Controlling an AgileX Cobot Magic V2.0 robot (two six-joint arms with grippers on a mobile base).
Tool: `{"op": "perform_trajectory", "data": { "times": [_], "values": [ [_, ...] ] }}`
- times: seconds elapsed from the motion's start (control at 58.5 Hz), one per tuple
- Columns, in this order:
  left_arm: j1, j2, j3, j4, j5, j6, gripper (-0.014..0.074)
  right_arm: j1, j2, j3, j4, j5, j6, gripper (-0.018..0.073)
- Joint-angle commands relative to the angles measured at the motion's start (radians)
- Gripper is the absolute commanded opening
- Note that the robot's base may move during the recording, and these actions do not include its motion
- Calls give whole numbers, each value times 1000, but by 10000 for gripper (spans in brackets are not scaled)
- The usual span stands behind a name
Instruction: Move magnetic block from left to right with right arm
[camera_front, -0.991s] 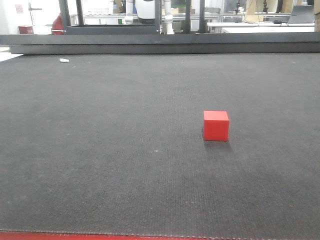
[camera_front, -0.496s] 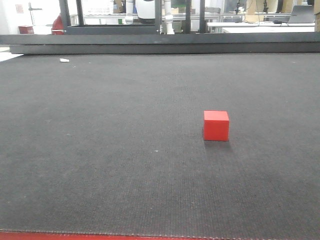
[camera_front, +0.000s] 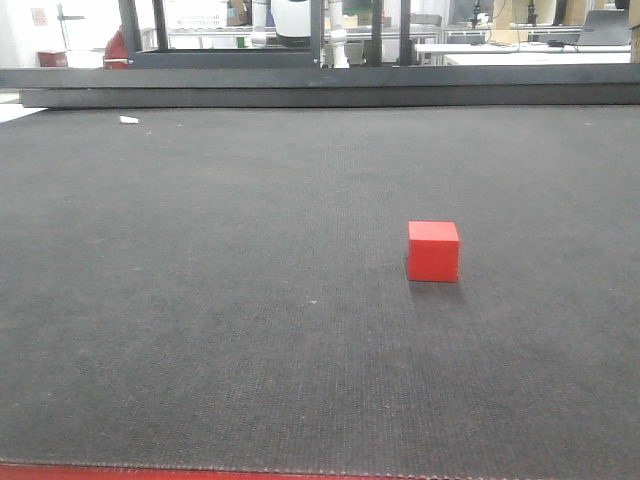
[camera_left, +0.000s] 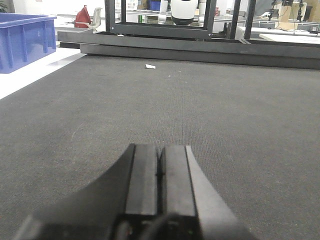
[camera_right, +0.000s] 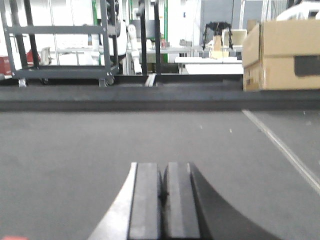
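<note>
Front: magnetic block (camera_front: 433, 251) sits flat on dark mat (camera_front: 200, 300), right of centre, one face toward the camera, no long axis.
Left wrist: left gripper (camera_left: 160, 156) fingers pressed together, empty.
Right wrist: right gripper (camera_right: 163, 172) likewise; red sliver (camera_right: 11, 237) at the bottom-left corner is cut off, unidentifiable.

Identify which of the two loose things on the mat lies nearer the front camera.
The red block, right of centre. The white scrap lies far back on the left, by the far edge of the mat.
</note>
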Motion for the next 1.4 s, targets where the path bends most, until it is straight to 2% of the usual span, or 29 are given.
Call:
{"op": "perform_trajectory", "data": {
  "times": [0.0, 0.103, 0.205, 0.325, 0.479, 0.598, 0.752, 0.923, 1.043, 1.385],
  "values": [
    [-7, -13, 8, -5, -81, -6, -126, 22, 122, -98, 2, -64, -5, 292],
    [-7, -13, 8, -5, -81, -6, -126, 69, 285, -173, 2, -58, -5, 480],
    [-7, -13, 8, -5, -81, -6, -126, 132, 447, -258, -1, 5, -5, 562],
    [-7, -13, 8, -5, -81, -6, -126, 239, 643, -395, -5, 137, 7, 559],
    [-7, -13, 8, -5, -81, -6, -126, 380, 870, -575, -47, 308, 87, 559],
    [-7, -13, 8, -5, -81, -6, -126, 470, 1049, -697, -94, 417, 200, 559],
    [-7, -13, 8, -5, -81, -6, -126, 539, 1206, -812, -117, 519, 356, 559],
    [-7, -13, 8, -5, -81, -6, -126, 594, 1348, -901, -118, 567, 493, 559],
    [-7, -13, 8, -5, -81, -6, -126, 604, 1434, -955, -124, 581, 564, 559],
    [-7, -13, 8, -5, -81, -6, -126, 604, 1602, -1052, -161, 662, 591, 559]
  ]
}}
